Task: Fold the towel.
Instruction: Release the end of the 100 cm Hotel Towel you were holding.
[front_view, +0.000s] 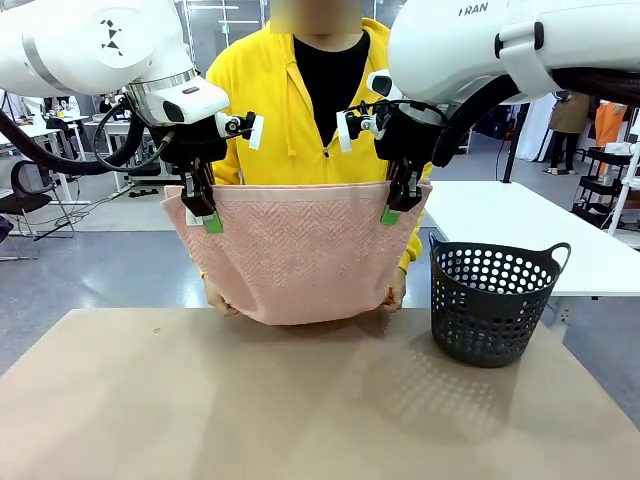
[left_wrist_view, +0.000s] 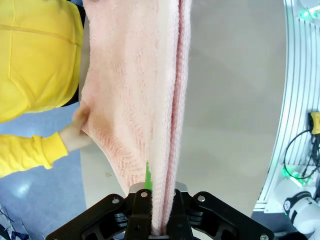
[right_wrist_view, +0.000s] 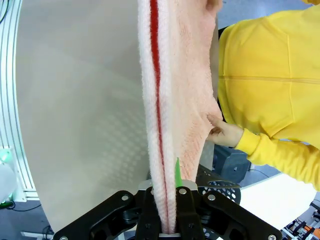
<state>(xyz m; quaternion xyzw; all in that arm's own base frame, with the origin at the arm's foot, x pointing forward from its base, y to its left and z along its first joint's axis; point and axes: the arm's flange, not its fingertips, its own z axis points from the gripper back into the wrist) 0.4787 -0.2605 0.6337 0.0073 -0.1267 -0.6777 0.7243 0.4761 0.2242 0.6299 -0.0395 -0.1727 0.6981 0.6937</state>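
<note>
Towel (front_view: 300, 255) in left pincer (front_view: 210, 220) and right pincer (front_view: 392, 212), basket (front_view: 490, 310) near

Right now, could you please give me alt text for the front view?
The left gripper and right gripper hold a pink towel up by its top corners; a person holds its lower corners. A dark basket stands nearby.

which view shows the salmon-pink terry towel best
Front view: the salmon-pink terry towel hangs spread full-width between the left gripper and right gripper. Both wrist views show it edge-on, a narrow doubled strip running from the shut jaws.
</note>
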